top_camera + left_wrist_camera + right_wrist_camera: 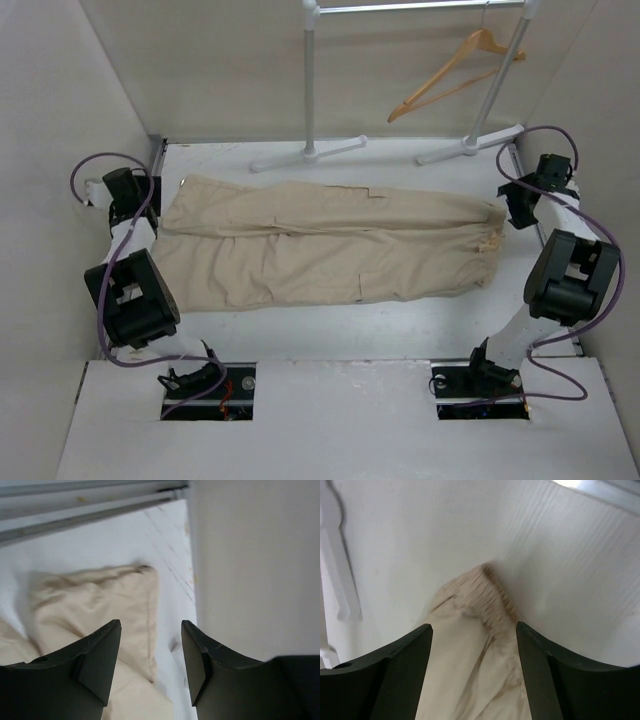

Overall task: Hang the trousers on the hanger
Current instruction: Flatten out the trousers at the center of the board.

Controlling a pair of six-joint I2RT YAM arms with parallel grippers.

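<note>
Trousers lie flat across the counter — left end effector apart at a cuff, right end effector apart at the waistband.

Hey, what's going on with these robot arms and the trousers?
Two robot arms are working on beige trousers, which lie flat across the table, legs to the left. The left gripper is open at a leg cuff, the right gripper open at the waistband; neither holds anything. The wooden hanger hangs on the rack behind, untouched.
</note>
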